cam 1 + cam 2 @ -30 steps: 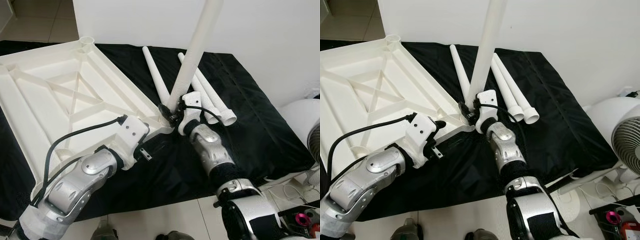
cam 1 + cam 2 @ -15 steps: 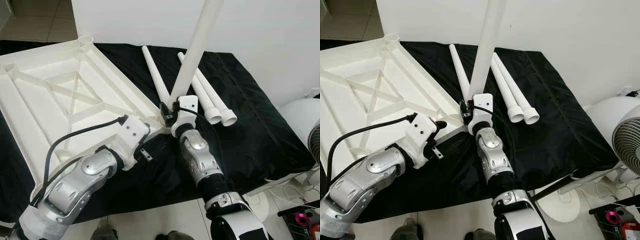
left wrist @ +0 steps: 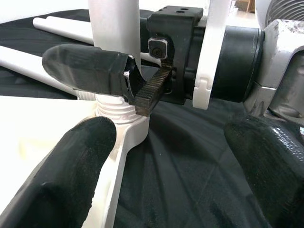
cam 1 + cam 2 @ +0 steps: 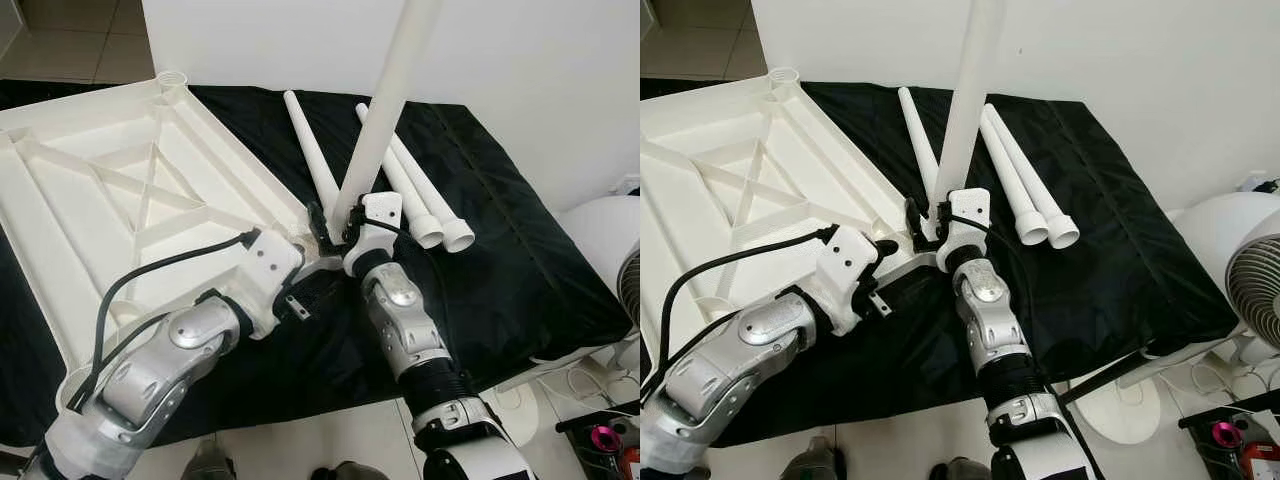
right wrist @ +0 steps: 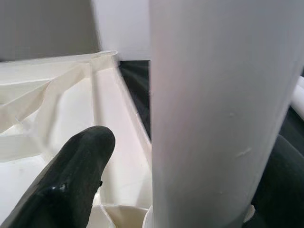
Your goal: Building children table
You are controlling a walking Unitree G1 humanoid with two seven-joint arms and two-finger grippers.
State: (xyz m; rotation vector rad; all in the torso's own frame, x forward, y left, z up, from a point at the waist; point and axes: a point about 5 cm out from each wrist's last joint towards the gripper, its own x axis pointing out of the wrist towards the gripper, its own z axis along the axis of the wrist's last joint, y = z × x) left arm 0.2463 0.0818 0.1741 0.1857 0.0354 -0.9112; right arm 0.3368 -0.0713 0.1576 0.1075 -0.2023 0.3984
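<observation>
A white table top [image 4: 90,215] lies upside down on a black cloth [image 4: 520,260]. One white leg [image 4: 385,110] stands upright in the threaded corner socket [image 3: 118,116] nearest me. My right gripper [image 4: 925,222] is at the foot of this leg, open, one finger [image 5: 66,185] on each side with a gap showing beside the leg. My left gripper [image 3: 166,137] hovers low just in front of the same corner. It is open, with its fingers [image 3: 61,180] spread wide over the table's rim and the cloth.
Three spare white legs [image 4: 312,150] [image 4: 405,190] [image 4: 435,195] lie on the cloth behind the corner. A white wall stands right behind them. A white fan [image 4: 1250,270] is at the right, beside the cloth, with cables on the floor.
The right gripper's fingers have spread apart from the standing leg. The right forearm has swung in towards the middle. The left arm has edged slightly forward.
</observation>
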